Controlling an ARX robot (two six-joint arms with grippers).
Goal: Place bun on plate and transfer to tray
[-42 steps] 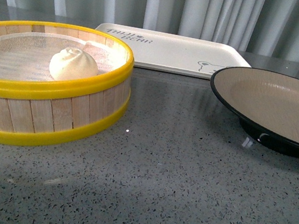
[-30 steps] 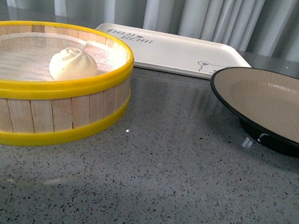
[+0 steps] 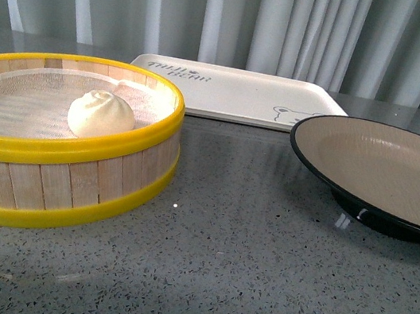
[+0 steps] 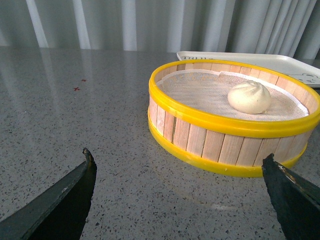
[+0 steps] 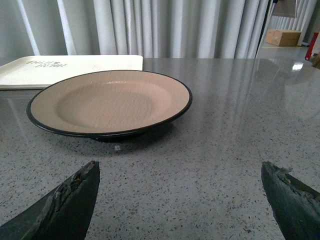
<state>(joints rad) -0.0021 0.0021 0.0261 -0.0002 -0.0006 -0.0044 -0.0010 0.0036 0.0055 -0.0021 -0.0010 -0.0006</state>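
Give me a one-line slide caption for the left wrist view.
Open left hand facing a yellow-rimmed steamer basket that holds one white bun, tray behind.

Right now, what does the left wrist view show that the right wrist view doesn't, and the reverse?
Only the left wrist view: the yellow-rimmed steamer basket with the bun sitting inside on its cloth liner, and the left end effector, open. Only the right wrist view: the plate, with nothing on it, and the right end effector, also open. Both share part of the tray, the grey speckled table and the curtain behind.
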